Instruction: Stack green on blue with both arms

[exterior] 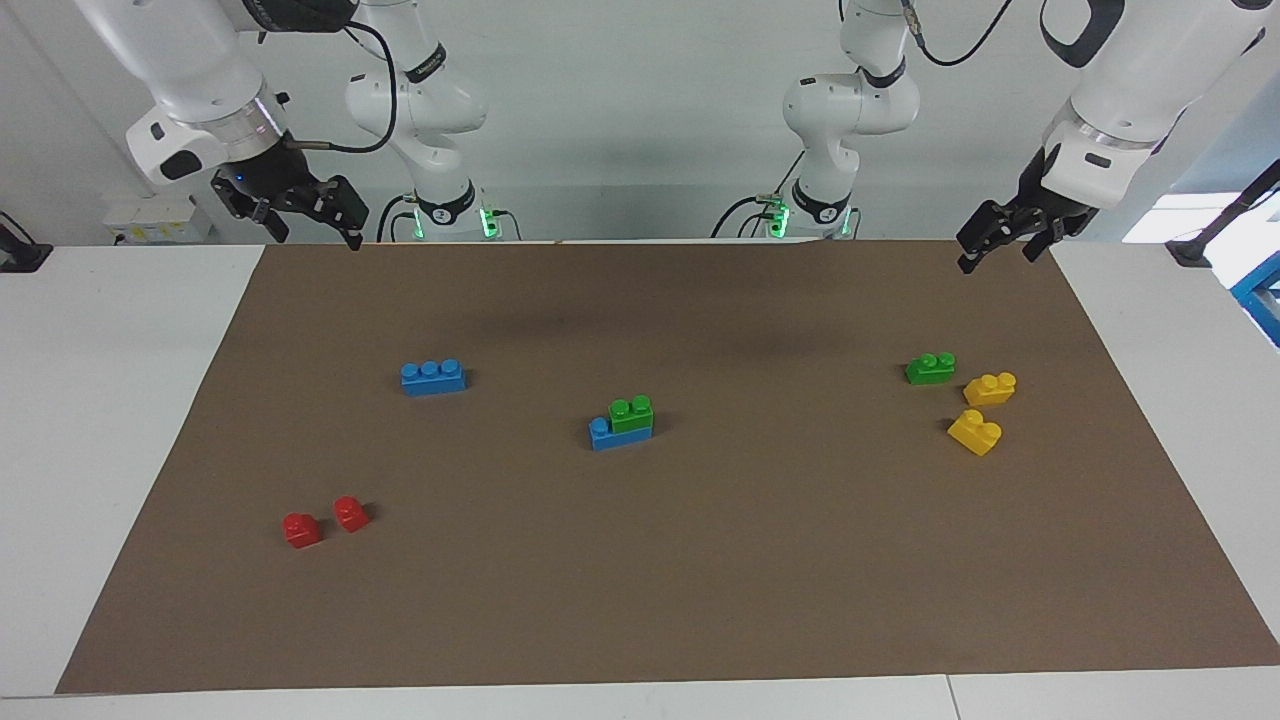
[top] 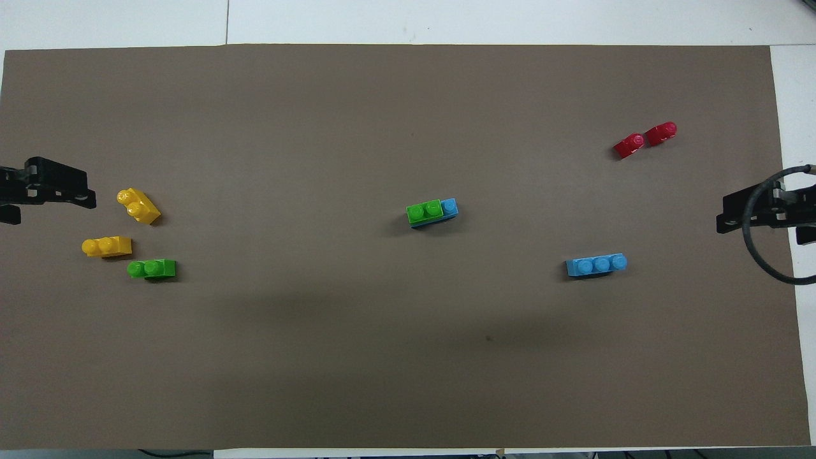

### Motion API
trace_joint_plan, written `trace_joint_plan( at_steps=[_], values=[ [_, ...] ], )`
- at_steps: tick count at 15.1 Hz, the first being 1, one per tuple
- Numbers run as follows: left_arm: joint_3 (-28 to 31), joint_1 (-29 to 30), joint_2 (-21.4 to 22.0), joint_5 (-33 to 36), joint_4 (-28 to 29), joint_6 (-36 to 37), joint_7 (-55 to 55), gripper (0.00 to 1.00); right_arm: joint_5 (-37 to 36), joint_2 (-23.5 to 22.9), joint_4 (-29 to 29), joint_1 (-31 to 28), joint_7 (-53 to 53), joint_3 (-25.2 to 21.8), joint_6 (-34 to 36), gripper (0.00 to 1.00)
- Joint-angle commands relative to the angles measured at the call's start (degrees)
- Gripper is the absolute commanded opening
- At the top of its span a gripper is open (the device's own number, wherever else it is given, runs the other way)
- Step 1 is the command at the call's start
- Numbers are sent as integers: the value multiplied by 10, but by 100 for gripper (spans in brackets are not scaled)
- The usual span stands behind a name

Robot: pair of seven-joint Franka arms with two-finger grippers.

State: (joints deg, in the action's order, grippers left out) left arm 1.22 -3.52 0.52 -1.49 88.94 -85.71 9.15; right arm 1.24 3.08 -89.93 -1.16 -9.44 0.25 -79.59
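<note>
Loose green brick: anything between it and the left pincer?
Yes, a yellow brick. The left pincer hangs open over the mat's edge; a yellow brick lies between it and the loose green brick. Yellow bricks lie beside it.

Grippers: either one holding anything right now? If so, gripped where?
Nothing is held. The left gripper and right gripper are both open and empty, raised over the robots' edge of the mat. The stacked green brick sits on the blue brick, untouched.

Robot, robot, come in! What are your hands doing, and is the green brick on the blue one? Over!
Left gripper and right gripper open, empty, raised over the mat's ends. Green brick sits on blue brick, mid-mat. Nothing in the way.
</note>
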Motion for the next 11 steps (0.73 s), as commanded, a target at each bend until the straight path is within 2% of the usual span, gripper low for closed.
trace_joint_plan(
  at_steps=[1, 11],
  values=[
    [5, -6, -2, -3, -2, -2, -11, 100, -6, -8, 18, -8, 6, 5, 16, 99],
    [5, -6, -2, -2, -3, -3, -14, 100, -52, -7, 19, -10, 9, -2, 25, 99]
  ],
)
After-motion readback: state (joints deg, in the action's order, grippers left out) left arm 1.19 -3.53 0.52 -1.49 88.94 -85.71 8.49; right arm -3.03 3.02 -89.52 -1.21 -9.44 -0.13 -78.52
